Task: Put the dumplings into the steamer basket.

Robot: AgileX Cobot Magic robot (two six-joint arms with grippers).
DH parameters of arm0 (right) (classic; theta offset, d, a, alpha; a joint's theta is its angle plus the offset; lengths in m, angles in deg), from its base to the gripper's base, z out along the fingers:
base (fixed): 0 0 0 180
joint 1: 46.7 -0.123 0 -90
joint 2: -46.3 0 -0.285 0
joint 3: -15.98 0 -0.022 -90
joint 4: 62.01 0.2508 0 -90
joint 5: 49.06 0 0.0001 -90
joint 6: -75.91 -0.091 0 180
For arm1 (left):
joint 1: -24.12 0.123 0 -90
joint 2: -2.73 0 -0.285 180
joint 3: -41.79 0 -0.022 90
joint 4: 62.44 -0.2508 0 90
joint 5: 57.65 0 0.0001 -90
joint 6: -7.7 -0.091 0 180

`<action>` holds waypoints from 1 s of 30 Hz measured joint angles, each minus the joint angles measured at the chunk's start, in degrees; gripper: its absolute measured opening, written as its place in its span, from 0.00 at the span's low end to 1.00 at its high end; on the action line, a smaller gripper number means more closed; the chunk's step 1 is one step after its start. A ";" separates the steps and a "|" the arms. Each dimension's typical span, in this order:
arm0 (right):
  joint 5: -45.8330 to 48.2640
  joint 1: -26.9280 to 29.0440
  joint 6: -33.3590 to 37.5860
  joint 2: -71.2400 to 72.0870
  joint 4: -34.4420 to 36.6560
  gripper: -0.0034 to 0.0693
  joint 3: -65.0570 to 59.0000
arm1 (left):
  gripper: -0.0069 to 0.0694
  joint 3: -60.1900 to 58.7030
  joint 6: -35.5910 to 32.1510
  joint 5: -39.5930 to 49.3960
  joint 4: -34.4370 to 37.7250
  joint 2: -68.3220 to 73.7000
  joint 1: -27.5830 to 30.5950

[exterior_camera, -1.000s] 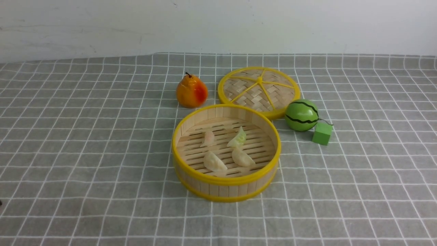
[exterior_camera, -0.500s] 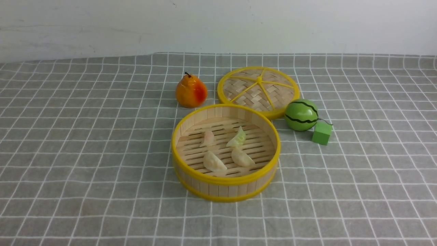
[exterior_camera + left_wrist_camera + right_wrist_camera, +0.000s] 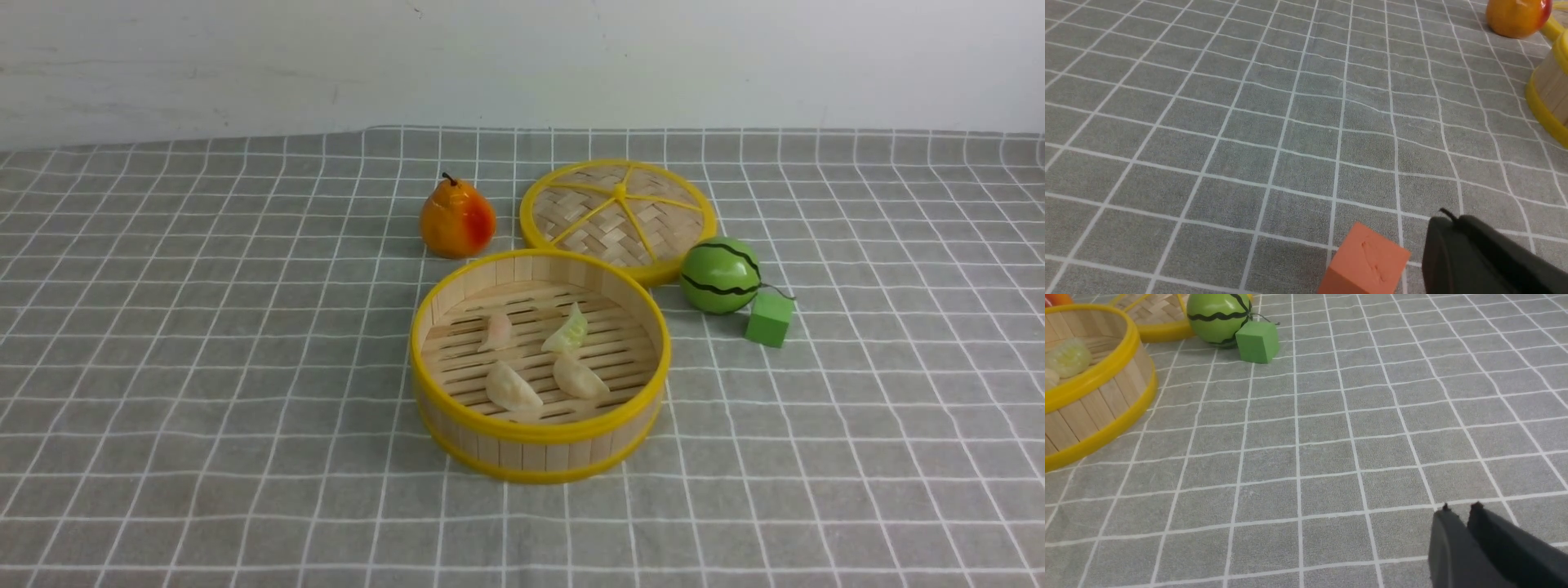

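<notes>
**All four dumplings in the basket; arms back off the scene**

Almost nothing on the cloth (image 3: 204, 367) has changed over the last second. A dark sliver that showed at the far left edge of the front view is gone, and that view now holds no arm at all.

The left gripper (image 3: 1447, 222) sits low over bare cloth, well left of the basket. Its jaws are pressed together with nothing between them. An orange cube (image 3: 1365, 261) lies just beside it, apart from it.

Further right, the pear (image 3: 457, 219) stands behind the basket (image 3: 539, 433). On the basket's slatted floor lie the pink dumpling (image 3: 498, 331) and the green dumpling (image 3: 569, 331) at the back. The two cream ones (image 3: 513, 387) (image 3: 578, 376) lie nearer the front. None has shifted and none rests on the rim.

The lid (image 3: 618, 214) lies flat behind the basket on the right. The melon (image 3: 722, 275) and green cube (image 3: 769, 318) stand beside it, untouched.

The right gripper (image 3: 1459, 508) hangs over empty cloth, well right of the basket. Its tips stand a narrow crack apart and it holds nothing.

No dumpling is left on the cloth and both grippers are empty and clear, so the task looks done. The arms seem only to be settling.
</notes>
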 joint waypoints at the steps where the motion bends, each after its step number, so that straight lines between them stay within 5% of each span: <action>1: 0.00 0.00 0.00 0.00 0.00 0.14 0.00 | 0.07 0.00 0.00 0.00 0.00 0.00 0.00; 30: 0.00 0.00 0.00 0.00 0.00 0.19 0.00 | 0.07 0.00 0.00 0.00 0.00 0.00 0.00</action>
